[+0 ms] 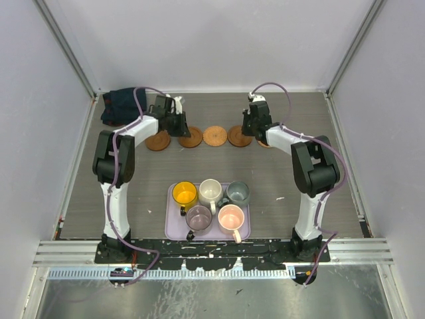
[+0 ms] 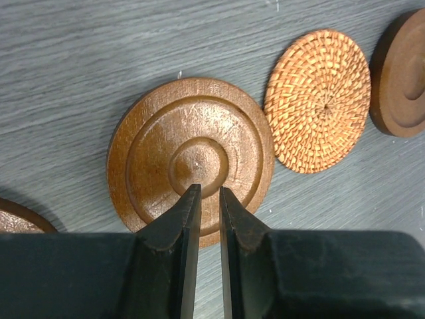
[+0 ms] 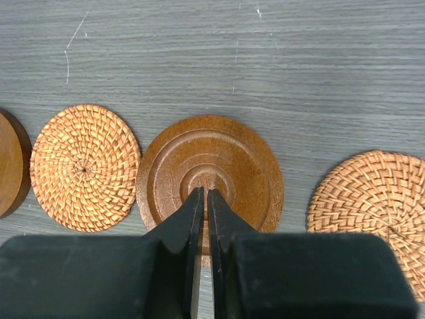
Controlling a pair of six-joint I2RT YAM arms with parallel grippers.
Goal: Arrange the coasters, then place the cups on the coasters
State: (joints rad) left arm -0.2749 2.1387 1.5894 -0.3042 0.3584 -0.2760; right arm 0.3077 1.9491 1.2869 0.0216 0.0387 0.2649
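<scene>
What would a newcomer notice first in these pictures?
Five colourful cups crowd a lavender tray at the near side. Farther back, five round coasters lie in a row, and the left gripper and right gripper each point down at a ringed wooden one.

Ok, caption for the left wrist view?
Left jaws, barely apart, over a ringed wooden coaster, woven coaster beside it.

Left arm (image 1: 114, 156): jaws ajar; right arm (image 1: 312, 166): jaws closed.
</scene>
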